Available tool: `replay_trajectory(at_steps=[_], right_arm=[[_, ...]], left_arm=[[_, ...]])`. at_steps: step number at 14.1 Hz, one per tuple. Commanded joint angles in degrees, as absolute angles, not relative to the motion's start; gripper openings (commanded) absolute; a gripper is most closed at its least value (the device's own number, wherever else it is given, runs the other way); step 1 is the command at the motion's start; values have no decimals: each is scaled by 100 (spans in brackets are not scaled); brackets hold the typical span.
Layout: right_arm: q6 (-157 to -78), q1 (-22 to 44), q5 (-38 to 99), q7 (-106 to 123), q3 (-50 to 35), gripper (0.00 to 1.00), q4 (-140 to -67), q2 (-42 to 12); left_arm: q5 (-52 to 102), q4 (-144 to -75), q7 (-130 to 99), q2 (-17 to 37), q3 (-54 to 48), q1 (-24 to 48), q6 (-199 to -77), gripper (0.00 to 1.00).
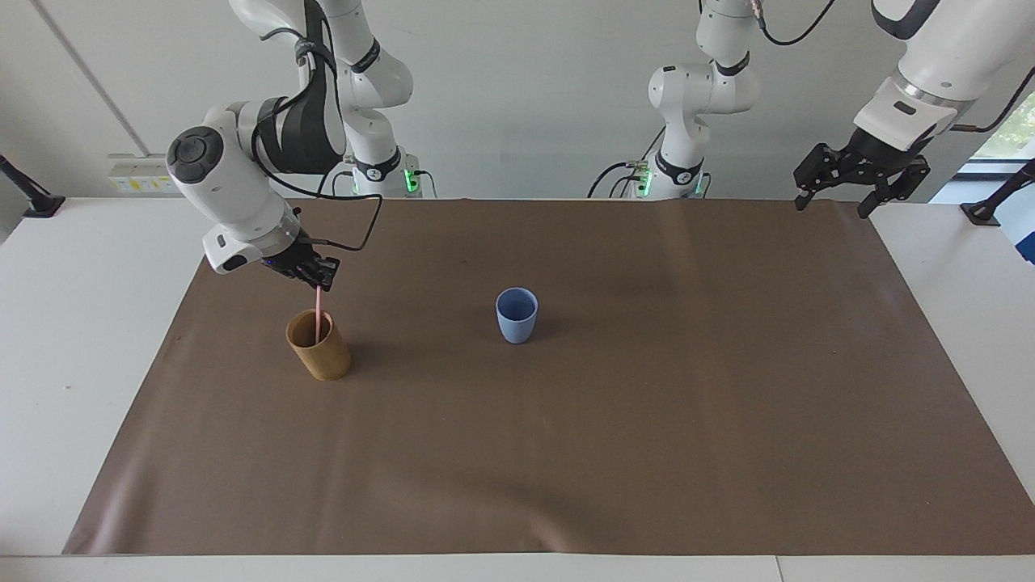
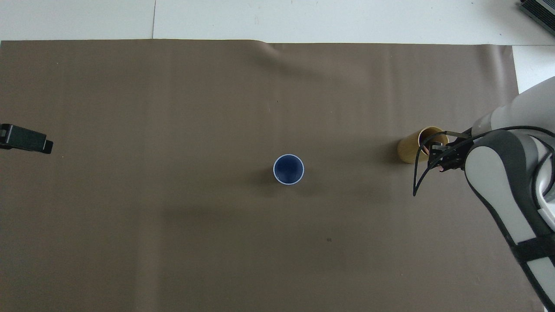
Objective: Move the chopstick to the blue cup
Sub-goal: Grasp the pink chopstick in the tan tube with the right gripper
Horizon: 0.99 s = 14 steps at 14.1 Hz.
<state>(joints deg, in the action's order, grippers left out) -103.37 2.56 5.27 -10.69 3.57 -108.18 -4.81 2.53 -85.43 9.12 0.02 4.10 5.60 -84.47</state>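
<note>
A thin pink chopstick [image 1: 318, 311] stands in the tan cup [image 1: 321, 349] toward the right arm's end of the mat. My right gripper [image 1: 320, 282] is shut on the chopstick's top end, just above the tan cup's rim. In the overhead view the right gripper [image 2: 439, 160] sits beside the tan cup [image 2: 412, 148], and only a speck of pink shows there. The blue cup [image 1: 516, 315] stands upright and empty in the middle of the mat, also seen as the blue cup [image 2: 288, 169] from above. My left gripper [image 1: 834, 196] hangs open over the mat's edge at the left arm's end.
A brown mat [image 1: 614, 453] covers most of the white table [image 1: 73, 339]. Only the two cups stand on it. The left gripper's tip [image 2: 26, 139] shows at the edge of the overhead view.
</note>
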Motion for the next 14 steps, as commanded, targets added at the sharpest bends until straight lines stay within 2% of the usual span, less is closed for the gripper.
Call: replay_trajectory(at_steps=[1,8,14], right_arm=[[-10450,193,615,-1072,316,0,-10890,-413],[-10187,149,615,-1090,325,0,-10486,-519],[-8967,97,650,-1090,334,0,-9730,-247]], left_arm=[[167,-8684,984,-141,343,483,-8394,100],[167,-8675,984,-132,352,483,-8394,100],[167,-8675,984,-141,343,483,-8394,100]])
